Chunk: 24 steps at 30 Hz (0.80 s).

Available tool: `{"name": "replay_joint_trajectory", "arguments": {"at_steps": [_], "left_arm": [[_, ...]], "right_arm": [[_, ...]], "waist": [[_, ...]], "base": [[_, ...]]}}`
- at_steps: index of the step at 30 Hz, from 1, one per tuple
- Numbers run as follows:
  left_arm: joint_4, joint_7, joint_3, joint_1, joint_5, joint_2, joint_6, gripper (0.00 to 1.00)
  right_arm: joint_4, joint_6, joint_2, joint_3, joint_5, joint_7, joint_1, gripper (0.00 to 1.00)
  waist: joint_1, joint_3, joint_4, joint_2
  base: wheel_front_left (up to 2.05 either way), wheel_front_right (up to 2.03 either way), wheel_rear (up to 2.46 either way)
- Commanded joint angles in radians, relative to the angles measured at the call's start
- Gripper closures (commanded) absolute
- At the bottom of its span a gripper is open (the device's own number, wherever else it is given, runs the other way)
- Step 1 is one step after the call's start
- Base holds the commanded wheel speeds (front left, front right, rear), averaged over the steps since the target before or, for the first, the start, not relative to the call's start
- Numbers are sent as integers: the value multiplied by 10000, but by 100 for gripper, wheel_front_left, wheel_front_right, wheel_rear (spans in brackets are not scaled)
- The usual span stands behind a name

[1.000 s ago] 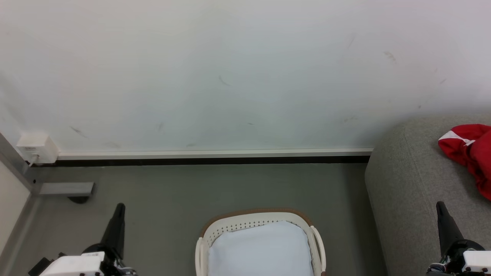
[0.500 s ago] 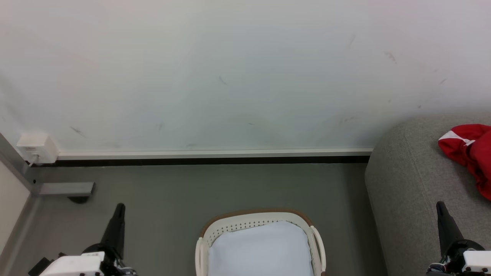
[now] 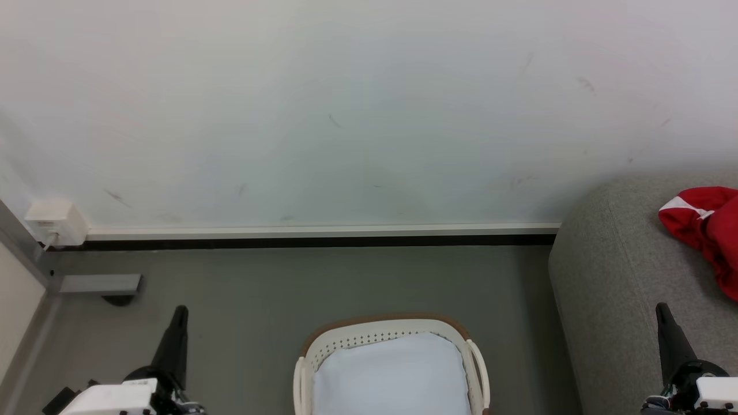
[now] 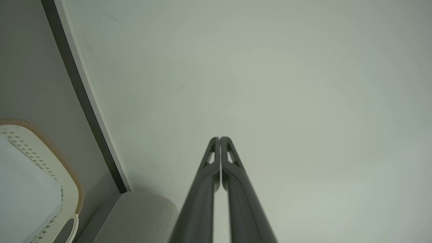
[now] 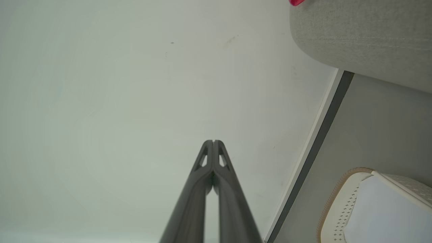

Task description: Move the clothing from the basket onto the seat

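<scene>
In the cream-white basket on the grey floor, bottom centre of the head view: a plain pale cloth, spread across the inside up to the perforated wall. On the grey seat at right, well apart from the basket: the red clothing, bunched, with a white stripe at its upper left corner. At lower left above the floor, the left end effector; at lower right against the seat's grey side, the right end effector; each pointing up that view toward the white wall. Both closed tip to tip in the wrist views, gripping nothing, clear of basket, cloth and clothing. Basket cut off by the bottom edge, near half out of frame, anything beneath the cloth hidden. Clothing cut by the right edge, much of it out of frame. In the right wrist view, a red sliver at the top edge above the seat's rounded corner, with the basket's brown rim at lower right.
</scene>
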Motion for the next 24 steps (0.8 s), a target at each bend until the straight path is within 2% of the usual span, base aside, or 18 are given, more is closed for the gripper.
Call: {"name": "replay_joint_trajectory", "arguments": {"at_steps": [1, 24], "left_arm": [[-37, 55, 23, -70, -127, 70, -25, 100], [-37, 55, 23, -69, -126, 71, -25, 100]], "right_arm": [[-45, -21, 13, -46, -21, 11, -44, 100], [-45, -21, 18, -50, -28, 16, -45, 100]], "waist": [[-1, 0, 0, 0], [-1, 0, 0, 0]], "base": [[0, 0, 0], [0, 0, 0]]}}
